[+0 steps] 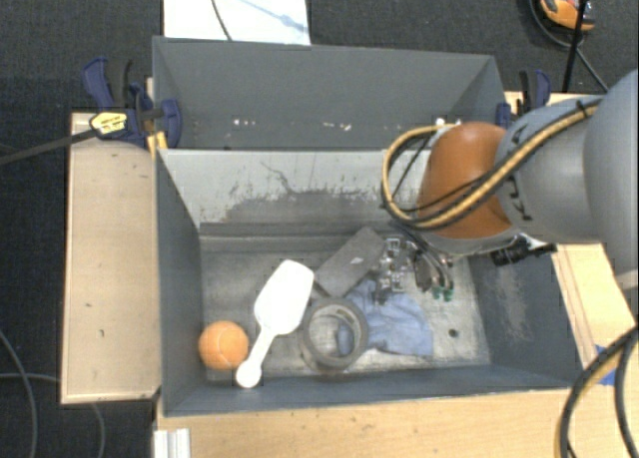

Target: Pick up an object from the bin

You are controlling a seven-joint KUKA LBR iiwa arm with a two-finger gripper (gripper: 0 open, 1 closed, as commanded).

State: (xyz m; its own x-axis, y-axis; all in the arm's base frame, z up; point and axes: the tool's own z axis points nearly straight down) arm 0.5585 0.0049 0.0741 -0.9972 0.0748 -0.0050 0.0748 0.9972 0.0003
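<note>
My gripper [407, 276] hangs low in the bin's middle right, just above a crumpled blue cloth [399, 329]. A grey flat piece [347, 261] lies immediately left of it, partly under the gripper. In front of that sits a grey tape roll [333, 335], touching the cloth's left edge.
A white scoop [275, 310] lies left of the roll, handle toward the front wall. An orange ball [223, 344] rests in the front left corner. The arm with its orange cover and looped cables hangs over the bin's right side.
</note>
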